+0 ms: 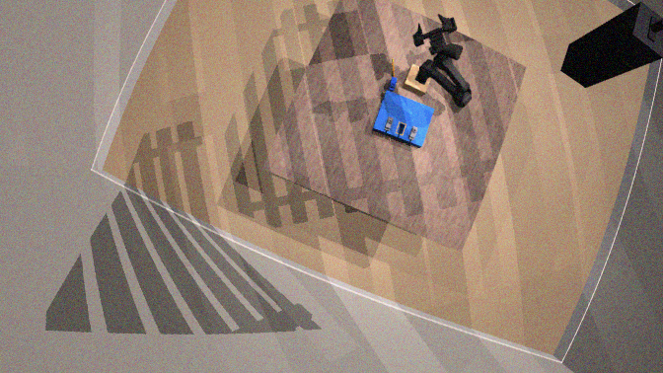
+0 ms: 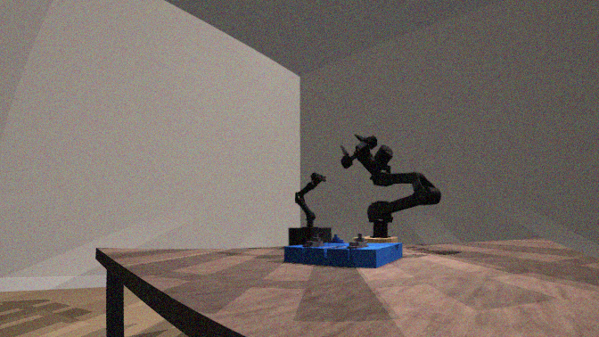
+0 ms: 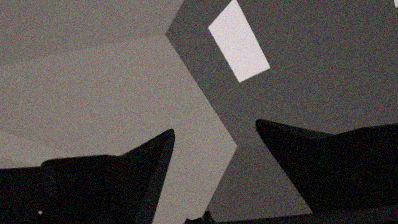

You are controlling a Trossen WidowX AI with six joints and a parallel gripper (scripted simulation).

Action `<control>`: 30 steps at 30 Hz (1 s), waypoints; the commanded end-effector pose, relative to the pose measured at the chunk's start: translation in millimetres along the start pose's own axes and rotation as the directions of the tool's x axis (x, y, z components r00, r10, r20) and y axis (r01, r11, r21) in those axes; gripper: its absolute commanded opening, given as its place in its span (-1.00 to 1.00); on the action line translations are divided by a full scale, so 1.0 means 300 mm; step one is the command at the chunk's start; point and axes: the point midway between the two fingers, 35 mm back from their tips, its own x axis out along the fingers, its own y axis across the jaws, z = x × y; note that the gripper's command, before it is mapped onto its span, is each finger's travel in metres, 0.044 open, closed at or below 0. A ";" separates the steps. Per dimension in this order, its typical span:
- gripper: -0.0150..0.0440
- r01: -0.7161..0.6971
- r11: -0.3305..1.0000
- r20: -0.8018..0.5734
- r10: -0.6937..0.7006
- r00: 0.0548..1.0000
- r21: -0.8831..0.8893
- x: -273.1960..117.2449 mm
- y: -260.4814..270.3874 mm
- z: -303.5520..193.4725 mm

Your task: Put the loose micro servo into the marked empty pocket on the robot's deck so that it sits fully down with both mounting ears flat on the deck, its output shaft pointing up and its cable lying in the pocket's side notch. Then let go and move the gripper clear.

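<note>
The loose blue micro servo (image 1: 393, 84) (image 2: 337, 239) lies on the table beside the deck, near the arm's base, with its orange cable (image 1: 393, 67) stretching away from the deck. The blue deck (image 1: 406, 110) (image 2: 389, 257) has a marked empty pocket (image 1: 402, 128) near its far edge from the arm, between two grey servos (image 1: 389, 123) (image 1: 413, 132). My gripper (image 1: 429, 21) (image 2: 348, 141) (image 3: 214, 128) is open and empty, raised high and pointing up and away from the deck. The servo's shaft direction is too small to tell. The wrist view shows no servo or deck.
The arm's light wooden base plate (image 1: 418, 89) (image 2: 392, 240) stands close to the servo and deck. A black block (image 1: 602, 54) (image 2: 294, 235) stands apart in the background, with another small dark arm (image 2: 305, 207) on it. The table's edge (image 2: 165, 300) shows in the exterior view.
</note>
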 end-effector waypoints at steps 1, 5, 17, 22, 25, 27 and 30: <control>0.95 -0.002 1.000 -0.002 0.002 1.000 0.005 0.001 0.001 -0.001; 1.00 -0.030 0.997 -0.023 0.031 0.999 0.077 0.010 0.023 -0.020; 1.00 -0.128 0.894 -0.121 0.198 0.973 0.429 0.040 0.148 -0.104; 1.00 -0.144 0.813 -0.154 0.275 0.949 0.565 0.046 0.208 -0.133; 1.00 -0.148 0.758 -0.169 0.324 0.931 0.635 0.047 0.246 -0.147; 1.00 -0.145 0.717 -0.179 0.356 0.917 0.681 0.046 0.271 -0.156; 1.00 -0.133 0.653 -0.194 0.404 0.894 0.746 0.042 0.311 -0.170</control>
